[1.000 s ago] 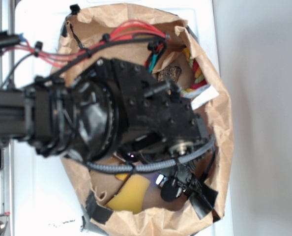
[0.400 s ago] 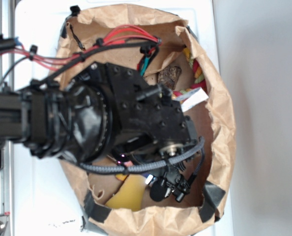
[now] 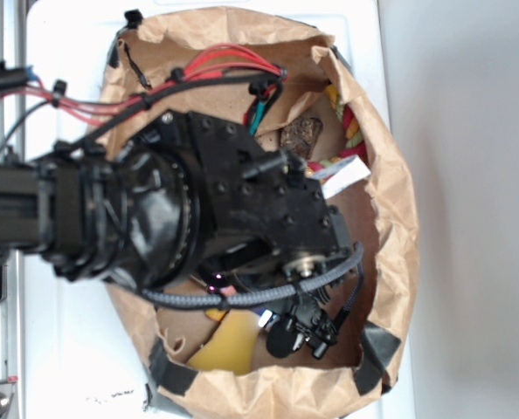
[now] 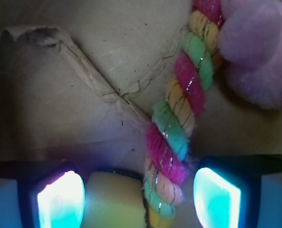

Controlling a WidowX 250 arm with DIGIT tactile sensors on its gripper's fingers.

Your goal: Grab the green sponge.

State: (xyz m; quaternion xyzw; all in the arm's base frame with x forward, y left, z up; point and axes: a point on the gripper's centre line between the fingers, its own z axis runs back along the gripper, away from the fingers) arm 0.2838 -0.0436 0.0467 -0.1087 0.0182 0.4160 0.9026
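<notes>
The gripper [image 4: 138, 199] hangs wide open, holding nothing, inside the paper bag [image 3: 390, 209]. The green sponge [image 4: 115, 199] lies between the jaws toward the left pad, with the twisted rope [image 4: 176, 133] crossing just beside it

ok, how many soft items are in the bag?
3 visible. The yellow sponge is low between the open pincer pads; the twisted rope runs diagonally beside it; the pink plush is at top right. The arm may hide more.

The arm [image 3: 155, 218] reaches down, its fingers [image 4: 60, 199] spread apart.
</notes>
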